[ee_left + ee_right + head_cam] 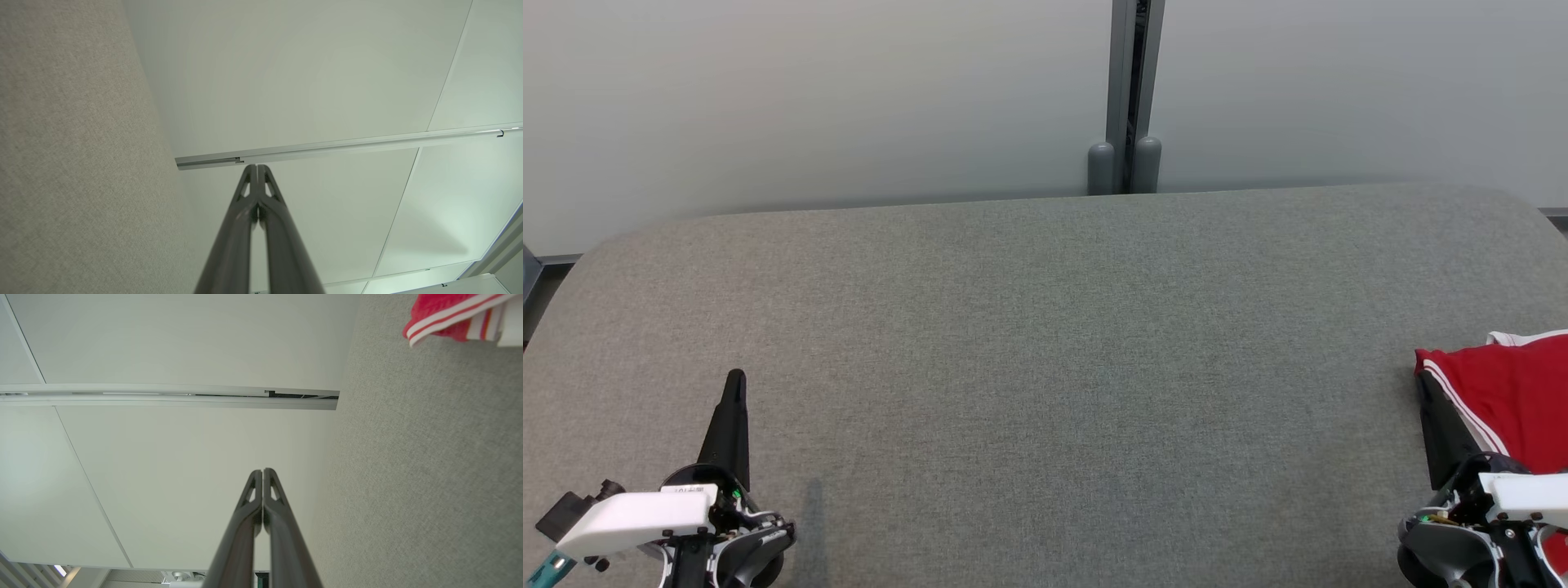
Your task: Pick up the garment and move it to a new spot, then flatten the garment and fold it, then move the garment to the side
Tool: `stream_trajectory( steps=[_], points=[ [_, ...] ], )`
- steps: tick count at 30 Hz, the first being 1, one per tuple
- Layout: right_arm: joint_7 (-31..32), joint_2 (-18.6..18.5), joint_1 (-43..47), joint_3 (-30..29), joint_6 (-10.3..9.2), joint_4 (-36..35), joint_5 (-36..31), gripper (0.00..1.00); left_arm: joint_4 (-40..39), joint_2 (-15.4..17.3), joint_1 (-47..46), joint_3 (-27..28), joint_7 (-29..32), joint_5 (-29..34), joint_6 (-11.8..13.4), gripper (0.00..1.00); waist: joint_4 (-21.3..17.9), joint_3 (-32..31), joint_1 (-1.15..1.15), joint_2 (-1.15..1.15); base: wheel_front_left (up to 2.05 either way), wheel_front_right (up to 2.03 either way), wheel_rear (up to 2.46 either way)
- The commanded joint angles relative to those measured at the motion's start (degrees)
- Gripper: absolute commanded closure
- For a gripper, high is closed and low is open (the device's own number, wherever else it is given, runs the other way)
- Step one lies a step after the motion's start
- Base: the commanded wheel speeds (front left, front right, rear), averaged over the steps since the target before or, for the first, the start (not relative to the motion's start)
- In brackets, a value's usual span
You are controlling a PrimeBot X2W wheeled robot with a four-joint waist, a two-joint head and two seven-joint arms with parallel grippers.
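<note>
The garment (1515, 392) is red with white stripes and a white edge, lying folded at the right edge of the grey padded table (1045, 343); a corner of the garment (449, 314) shows at the top right of the right wrist view. My right gripper (1423, 382) is shut with nothing in it, its fingers lying just left of the garment's near-left corner. In its own wrist view the right gripper (262, 470) has both tips pressed together. My left gripper (736, 376) rests shut and empty at the table's front left, far from the garment, tips together (257, 165).
A pale wall with a grey vertical post (1131, 98) stands behind the table's far edge. The table's rounded corners lie at the far left and far right. Wide bare cloth stretches between the two grippers.
</note>
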Motion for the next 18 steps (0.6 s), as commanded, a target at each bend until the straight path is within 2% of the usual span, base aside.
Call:
stream_trajectory(
  steps=[1, 18],
  points=[
    [0.22, -0.53, -0.51, -0.06, 0.02, -0.22, 0.14, 1.0, -0.19, 0.3, -0.85, 0.24, 0.19, -0.07, -0.28, 1.0, 0.0, 0.0, 0.0, 0.0, 0.0, 0.0, 0.0],
    [0.22, -0.53, -0.51, -0.06, 0.02, -0.21, 0.14, 1.0, -0.2, 0.3, -0.84, 0.23, 0.19, -0.07, -0.28, 1.0, 0.0, 0.0, 0.0, 0.0, 0.0, 0.0, 0.0]
  ],
)
